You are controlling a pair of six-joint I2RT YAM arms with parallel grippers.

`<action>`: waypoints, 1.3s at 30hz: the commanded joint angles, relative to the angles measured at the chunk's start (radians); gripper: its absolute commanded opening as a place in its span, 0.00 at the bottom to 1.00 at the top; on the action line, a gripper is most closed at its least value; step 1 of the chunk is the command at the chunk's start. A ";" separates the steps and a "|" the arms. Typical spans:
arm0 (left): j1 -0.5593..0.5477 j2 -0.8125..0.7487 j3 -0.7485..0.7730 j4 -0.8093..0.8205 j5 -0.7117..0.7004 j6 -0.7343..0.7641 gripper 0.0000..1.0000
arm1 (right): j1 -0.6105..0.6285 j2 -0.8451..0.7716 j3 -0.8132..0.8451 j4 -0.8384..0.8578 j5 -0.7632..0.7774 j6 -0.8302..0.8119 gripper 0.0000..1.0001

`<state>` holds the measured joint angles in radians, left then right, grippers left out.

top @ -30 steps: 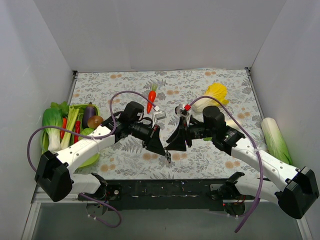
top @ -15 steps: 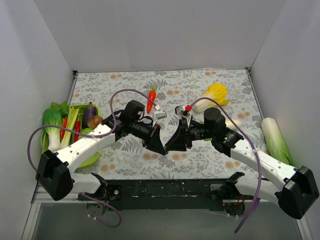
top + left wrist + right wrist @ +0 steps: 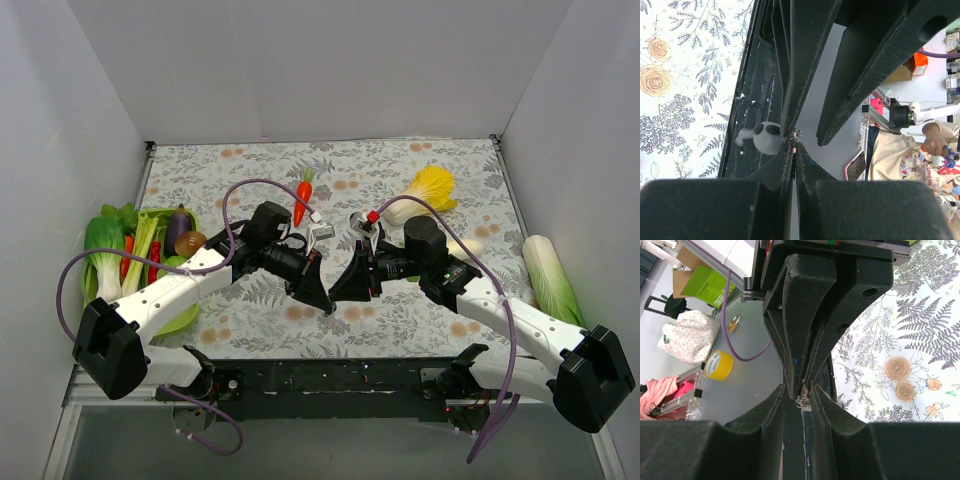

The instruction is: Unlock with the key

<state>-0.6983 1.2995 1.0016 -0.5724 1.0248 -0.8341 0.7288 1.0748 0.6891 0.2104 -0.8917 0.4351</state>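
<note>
Evidently the right gripper (image 3: 337, 293) is narrowing around the metal piece (image 3: 802, 401) that the left gripper (image 3: 326, 305) is pinching shut. Whether it is gripping yet, I cannot tell, so unlocking is pending.

matt black plastic is shown on the right gripper (image 3: 799, 392) and left gripper (image 3: 803, 380); a small shiny metal piece (image 3: 801, 401) is glimpsed between them; the floral-printed table cover (image 3: 910, 340) is seen matt and smooth.
</note>
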 commanded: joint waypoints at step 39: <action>0.002 -0.138 -0.030 0.161 -0.246 -0.010 0.71 | 0.006 -0.029 -0.054 0.069 0.180 0.077 0.01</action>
<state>-0.7033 1.2194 0.9947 -0.4549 0.8097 -0.8478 0.7334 1.0901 0.6548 0.2096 -0.7837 0.4614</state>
